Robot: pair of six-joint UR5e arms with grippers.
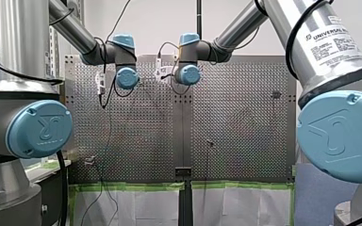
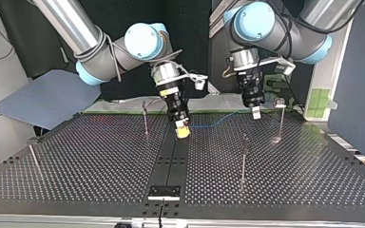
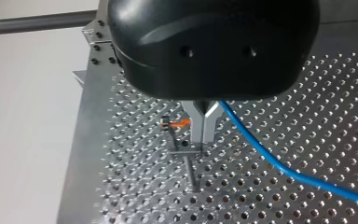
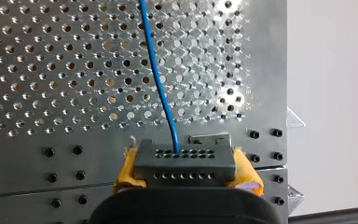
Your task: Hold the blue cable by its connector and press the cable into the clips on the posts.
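In the right wrist view a grey connector [image 4: 185, 162] sits between yellow pads [image 4: 127, 169], and the blue cable [image 4: 157, 74] leaves it across the perforated plate. In the top view my right gripper [image 2: 183, 131] hangs over the table's middle seam, shut on that connector. From there the blue cable [image 2: 214, 122] runs to my left gripper [image 2: 255, 113]. In the left wrist view my left gripper [image 3: 203, 136] has its metal fingers shut, and the cable [image 3: 279, 168] comes out at their base. A thin post with an orange clip [image 3: 178, 124] stands just beside those fingers.
Thin posts stand on the perforated table [image 2: 100, 161]: one [image 2: 145, 119] beside my right gripper, one [image 2: 244, 159] nearer the top view's camera, one [image 2: 281, 118] next to my left gripper, one [image 2: 33, 159] at the top view's left edge. A black bracket [image 2: 164, 191] sits on the seam.
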